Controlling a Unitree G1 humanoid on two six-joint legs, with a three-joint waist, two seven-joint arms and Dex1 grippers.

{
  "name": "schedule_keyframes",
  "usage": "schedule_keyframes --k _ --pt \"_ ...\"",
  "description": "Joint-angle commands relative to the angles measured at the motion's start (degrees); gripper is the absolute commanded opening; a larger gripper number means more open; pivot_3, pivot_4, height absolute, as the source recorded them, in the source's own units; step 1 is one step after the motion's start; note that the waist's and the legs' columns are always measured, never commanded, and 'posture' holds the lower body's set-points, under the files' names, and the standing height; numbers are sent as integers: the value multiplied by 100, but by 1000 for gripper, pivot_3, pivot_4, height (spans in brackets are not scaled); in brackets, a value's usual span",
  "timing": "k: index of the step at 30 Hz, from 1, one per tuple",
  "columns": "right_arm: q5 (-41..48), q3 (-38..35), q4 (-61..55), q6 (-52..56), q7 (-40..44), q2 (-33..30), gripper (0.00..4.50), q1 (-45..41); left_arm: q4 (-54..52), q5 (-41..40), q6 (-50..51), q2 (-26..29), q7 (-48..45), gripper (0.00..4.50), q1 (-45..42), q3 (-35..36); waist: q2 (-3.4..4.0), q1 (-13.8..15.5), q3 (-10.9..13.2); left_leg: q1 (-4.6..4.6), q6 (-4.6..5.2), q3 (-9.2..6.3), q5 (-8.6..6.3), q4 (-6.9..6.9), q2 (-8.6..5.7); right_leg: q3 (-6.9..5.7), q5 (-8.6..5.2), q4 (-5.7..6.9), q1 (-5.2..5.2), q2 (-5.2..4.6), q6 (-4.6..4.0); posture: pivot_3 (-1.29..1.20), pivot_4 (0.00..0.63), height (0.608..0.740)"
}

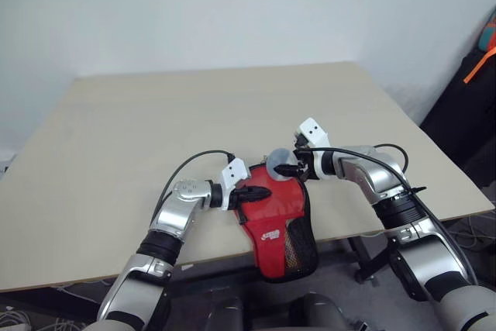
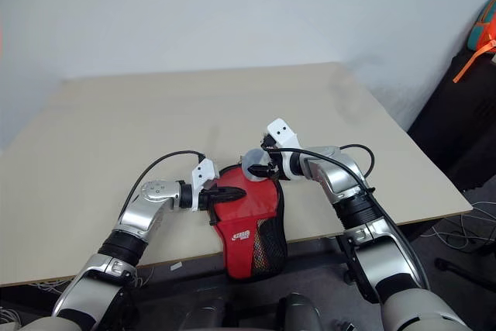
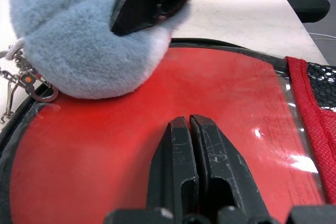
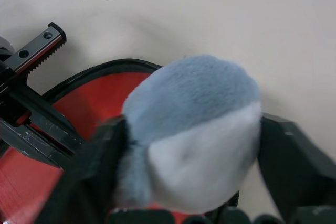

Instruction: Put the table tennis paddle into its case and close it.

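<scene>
my left gripper (image 1: 263, 191), jaws shut and empty, presses the black fabric case with its clear red-faced side (image 1: 280, 226) at the near table edge, probably pinning it. my right gripper (image 4: 191, 145) straddles the fluffy grey-blue lump (image 4: 194, 129), likely the zipper charm; whether it grips, i can't tell. left wrist view shows its chain (image 3: 21, 80). the red paddle face seems inside.

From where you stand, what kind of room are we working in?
Probably a lab or workshop, not a home. A plain pale wooden table stands against a bare white wall, loose cables trail on the floor beside it, and dark equipment with orange straps sits in the corner.
</scene>
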Motion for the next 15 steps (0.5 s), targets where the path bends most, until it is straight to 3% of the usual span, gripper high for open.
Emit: schedule_keyframes --k 1,6,8,15 --pt "-88 -38 -67 -107 48 -6 2222 -192 100 113 22 62 -76 0 67 -119 0 0 0 0 0 0 0 0 0 0 0 0 0 0 0 0 0 706" --pt "-155 -24 -35 -157 75 19 694 -241 90 158 13 161 -157 0 142 -183 1 0 0 0 0 0 0 0 0 0 0 0 0 0 0 0 0 706" --pt "-215 -17 5 -243 61 21 337 -277 81 190 -4 226 -217 0 188 -227 2 -4 -1 0 0 0 0 0 1 0 0 0 -1 1 0 0 0 706" --pt "-481 -117 420 -612 -31 -56 247 -505 206 246 -20 335 -260 0 159 -324 8 -5 -2 4 -1 5 0 -3 4 1 0 0 -1 2 0 0 0 706"
